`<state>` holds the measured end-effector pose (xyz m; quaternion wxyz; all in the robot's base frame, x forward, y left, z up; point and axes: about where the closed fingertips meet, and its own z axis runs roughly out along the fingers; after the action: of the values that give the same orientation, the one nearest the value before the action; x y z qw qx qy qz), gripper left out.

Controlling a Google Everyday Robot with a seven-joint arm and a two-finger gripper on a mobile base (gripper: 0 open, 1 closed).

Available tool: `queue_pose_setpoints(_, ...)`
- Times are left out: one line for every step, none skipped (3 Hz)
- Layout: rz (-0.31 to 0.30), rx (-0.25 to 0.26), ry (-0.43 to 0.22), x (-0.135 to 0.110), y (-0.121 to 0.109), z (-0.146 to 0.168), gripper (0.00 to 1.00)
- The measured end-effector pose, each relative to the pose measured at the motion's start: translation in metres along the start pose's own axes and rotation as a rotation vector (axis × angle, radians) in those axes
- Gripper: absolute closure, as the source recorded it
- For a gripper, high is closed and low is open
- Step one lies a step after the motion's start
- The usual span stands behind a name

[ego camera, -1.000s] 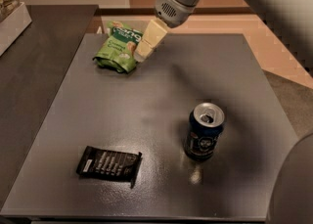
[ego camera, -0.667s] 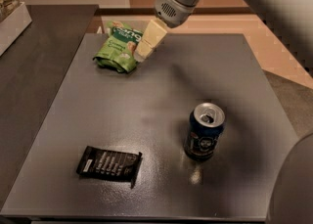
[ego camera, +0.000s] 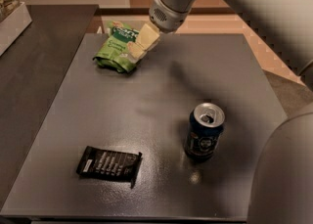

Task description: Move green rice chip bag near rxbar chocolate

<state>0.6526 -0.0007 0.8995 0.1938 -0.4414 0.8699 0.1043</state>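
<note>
The green rice chip bag [ego camera: 116,47] lies crinkled at the far left of the grey table [ego camera: 161,91]. My gripper [ego camera: 140,45] reaches down from the upper right and sits over the bag's right edge, touching or just above it. The rxbar chocolate [ego camera: 109,160], a flat black wrapper with white text, lies near the table's front left, far from the bag.
An open dark blue drink can [ego camera: 205,129] stands upright at the right middle of the table. A darker counter [ego camera: 34,56] adjoins the table on the left, with a box [ego camera: 11,8] at its far corner. My arm's pale body [ego camera: 286,169] fills the lower right.
My gripper has shifted slightly left and down onto the right edge of the green bag. The bag, bar and can have not moved.
</note>
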Motion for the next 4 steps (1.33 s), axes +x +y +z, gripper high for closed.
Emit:
queue_pose_setpoints(0.113, 0.045, -0.017, -0.012, -0.013, 0.013, 0.00)
queue_pose_setpoints(0.238, 0.063, -0.077, -0.032, -0.032, 0.021, 0.00)
queue_pose_setpoints(0.347, 0.041, -0.120, -0.058, -0.045, 0.030, 0.00)
queue_pose_setpoints(0.431, -0.011, -0.133, -0.082, -0.045, 0.041, 0.00)
